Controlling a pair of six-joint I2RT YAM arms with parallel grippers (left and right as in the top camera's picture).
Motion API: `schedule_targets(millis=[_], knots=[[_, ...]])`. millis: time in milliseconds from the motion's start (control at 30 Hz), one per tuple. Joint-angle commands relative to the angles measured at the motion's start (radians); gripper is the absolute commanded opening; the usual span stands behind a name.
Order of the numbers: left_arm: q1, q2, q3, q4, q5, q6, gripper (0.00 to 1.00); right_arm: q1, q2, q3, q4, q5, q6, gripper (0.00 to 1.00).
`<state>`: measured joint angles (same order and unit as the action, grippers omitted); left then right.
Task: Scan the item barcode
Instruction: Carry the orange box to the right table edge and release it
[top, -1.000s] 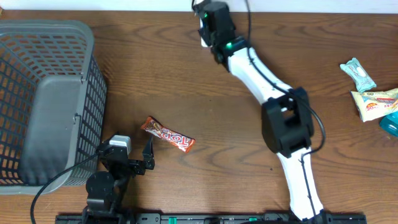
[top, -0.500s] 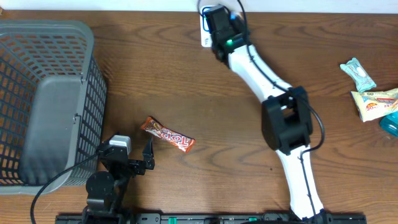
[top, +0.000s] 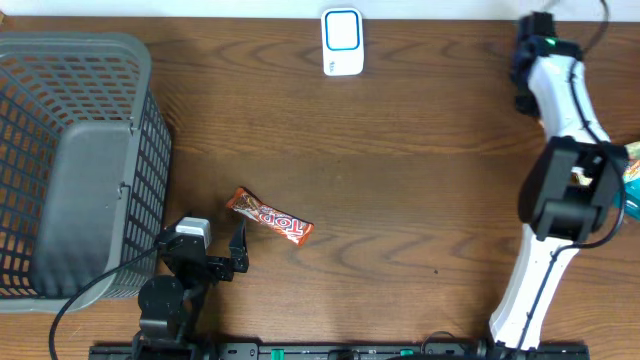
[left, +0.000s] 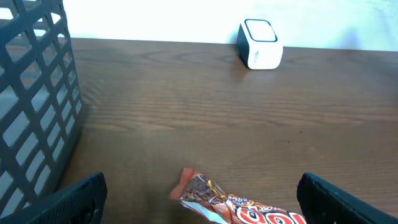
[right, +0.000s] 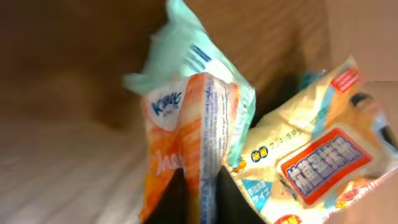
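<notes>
One grey basket (top: 150, 150) at left, floor in plain view. Candy bar (top: 270, 217) lower left, before the spread left claw (left: 202, 180). Upper right, right claw (right: 200, 193) pinches an orange packet (right: 180, 137); scanner (top: 342, 42) top centre.

Bare tabletop (top: 400, 170) is stretching wide across the middle. The mesh basket (top: 150, 140) is walling off the left, the candy bar (top: 270, 217) is lying front-left, the scanner (top: 342, 42) is standing at the far edge, and the right arm (top: 562, 190) is blocking the right.

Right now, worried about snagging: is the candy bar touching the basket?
Apart. The overhead view shows bare table between the candy bar and the basket.
</notes>
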<state>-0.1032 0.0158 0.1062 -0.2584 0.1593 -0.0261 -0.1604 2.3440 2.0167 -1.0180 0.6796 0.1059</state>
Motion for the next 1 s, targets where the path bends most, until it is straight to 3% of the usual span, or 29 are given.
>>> schedule_targets(millis=[0,100,133,267,400,600,767,967], knots=[[-0.005,-0.005,-0.022,-0.009,0.013,-0.002,0.98,-0.06,-0.027,-0.016,0.005,-0.022,0.094,0.35],[-0.005,-0.005,-0.022,-0.009,0.013,-0.002,0.98,-0.094,-0.064,-0.015,0.005,-0.082,0.116,0.95],[-0.005,-0.005,-0.022,-0.009,0.013,-0.002,0.98,-0.097,-0.086,-0.015,0.005,-0.109,0.13,0.99],[-0.005,-0.005,-0.022,-0.01,0.013,-0.002,0.98,-0.084,-0.216,-0.015,0.005,-0.214,0.179,0.99],[-0.005,-0.005,-0.022,-0.009,0.013,-0.002,0.98,-0.016,-0.401,-0.015,-0.001,-0.493,0.178,0.99],[-0.005,-0.005,-0.022,-0.009,0.013,-0.002,0.98,0.124,-0.475,-0.015,-0.103,-0.826,0.15,0.99],[-0.005,-0.005,-0.022,-0.009,0.013,-0.002,0.98,0.224,-0.509,-0.015,-0.263,-0.896,0.114,0.99],[-0.005,-0.005,-0.022,-0.009,0.013,-0.002,0.98,0.24,-0.698,-0.018,-0.495,-0.896,0.113,0.99]])
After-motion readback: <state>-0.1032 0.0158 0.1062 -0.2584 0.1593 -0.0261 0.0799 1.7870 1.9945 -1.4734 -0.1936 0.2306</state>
